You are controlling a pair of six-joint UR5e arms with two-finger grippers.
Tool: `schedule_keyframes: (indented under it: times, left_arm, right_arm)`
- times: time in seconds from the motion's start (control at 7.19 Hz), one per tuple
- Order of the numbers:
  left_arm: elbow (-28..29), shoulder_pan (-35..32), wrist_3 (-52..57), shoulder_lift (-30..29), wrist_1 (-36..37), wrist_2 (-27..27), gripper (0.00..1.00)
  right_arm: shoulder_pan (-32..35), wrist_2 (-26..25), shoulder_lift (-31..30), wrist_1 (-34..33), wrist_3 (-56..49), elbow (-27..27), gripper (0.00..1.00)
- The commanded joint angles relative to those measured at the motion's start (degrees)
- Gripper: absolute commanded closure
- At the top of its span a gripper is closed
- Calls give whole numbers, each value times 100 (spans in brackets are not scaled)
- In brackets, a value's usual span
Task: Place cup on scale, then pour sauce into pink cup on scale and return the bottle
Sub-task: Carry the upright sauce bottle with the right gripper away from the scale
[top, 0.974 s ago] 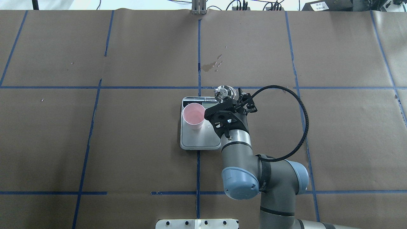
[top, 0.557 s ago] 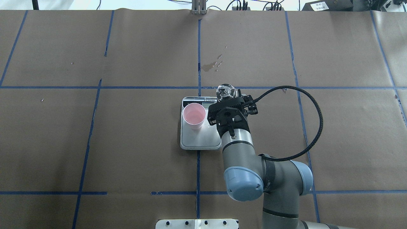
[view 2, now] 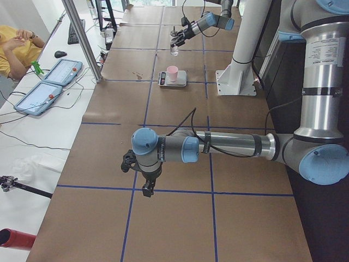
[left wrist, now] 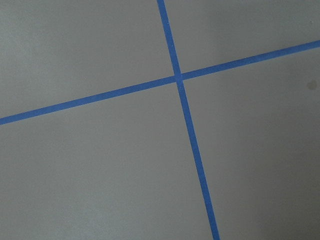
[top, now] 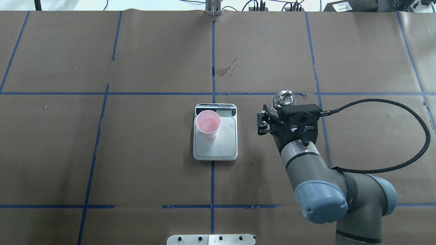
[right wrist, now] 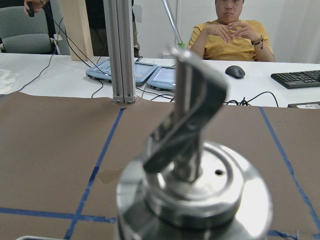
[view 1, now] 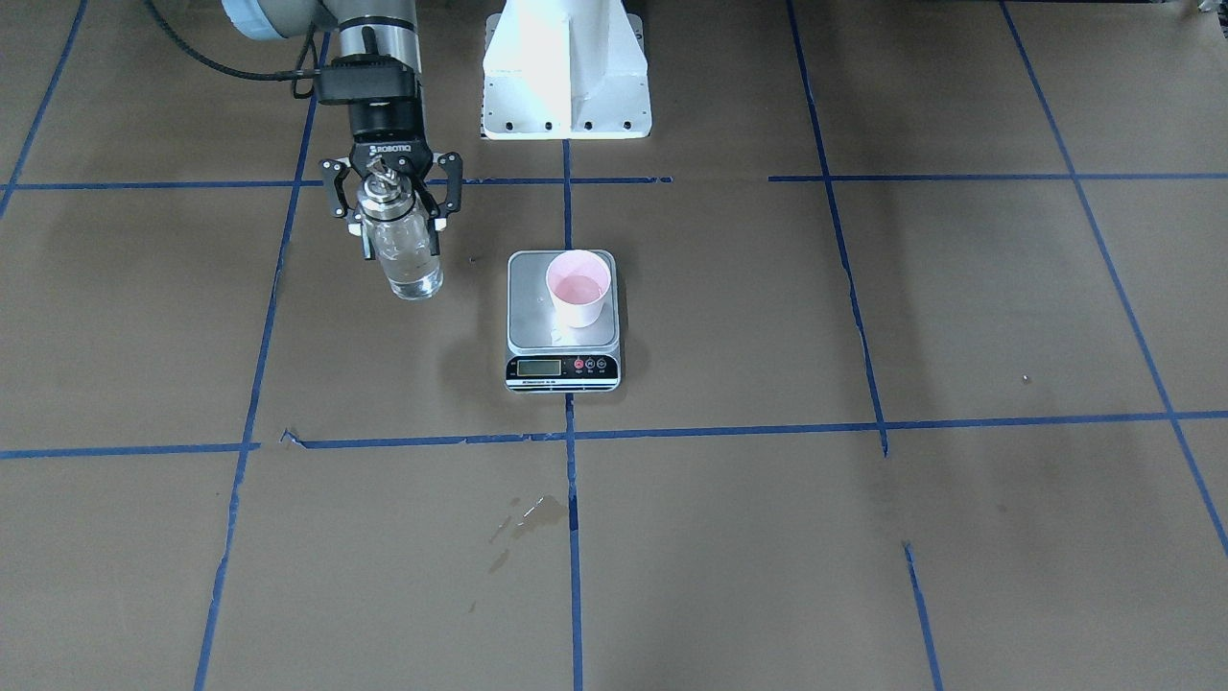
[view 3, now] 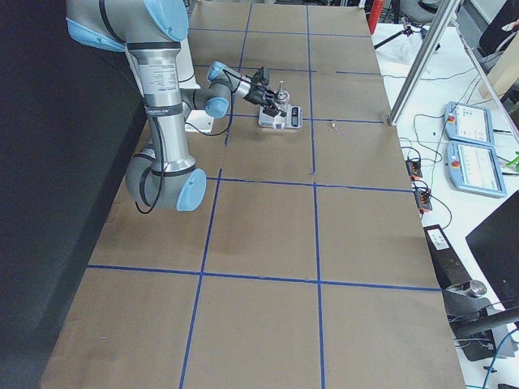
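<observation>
Clear glass cylindrical bottle (view 1: 411, 267) with silver metal collar and pour spout: held upright by the right jaws, which are closed on its upper body just below the collar, at the end of the grey right arm (top: 300, 157). It hangs to the robot's right of the scale, apart from it. It appears lifted clear of the table, though contact cannot be excluded. Upright carriage keeps the spout from shedding liquid, and a little clear liquid shows at the bottle's bottom. Judged step: return of the bottle, pouring done.

Next along is the flat square steel-grey scale (view 1: 530, 309) with white rim, its display strip turned away from the robot. The small pale pink tapered cup (view 1: 579, 312) stands upright on the plate, on the robot's left half and within the rim, so its full weight bears on the plate. Clear sauce (view 1: 580, 288) lies shallow inside.

Farthest, the grey left arm (view 2: 229, 144) is held high over bare table, well apart from the work. State of the left jaws cannot be told.

Surface: table (top: 136, 153) covered in brown paper and gridded in blue tape (top: 213, 51), with a dark stain (top: 224, 71) beyond the scale. A white pedestal (view 1: 566, 67) carries the robot.

Room: white desk (view 2: 32, 142) with two tablets (right wrist: 135, 72), keyboard (right wrist: 297, 78) and mouse (right wrist: 235, 71), and a seated person (right wrist: 235, 45) in a yellow top.
</observation>
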Motion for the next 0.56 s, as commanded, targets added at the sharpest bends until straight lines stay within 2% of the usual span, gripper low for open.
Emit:
schedule_keyframes:
  times: [0.0, 0.14, 0.28, 0.42]
  left_arm:
    - [-20, 0, 0, -3, 0, 0, 0]
    - [-2, 0, 9, -3, -9, 0, 0]
    - [7, 0, 18, 6, -9, 0, 0]
    - [-19, -9, 26, 6, -9, 0, 0]
  right_arm:
    - [77, 79, -650, 464, 82, 29, 100]
    - [95, 141, -1114, 1156, 73, -67, 100]
    - [130, 219, -1475, 1528, 73, -76, 100]
    - [182, 220, -1531, 1584, 73, -242, 100]
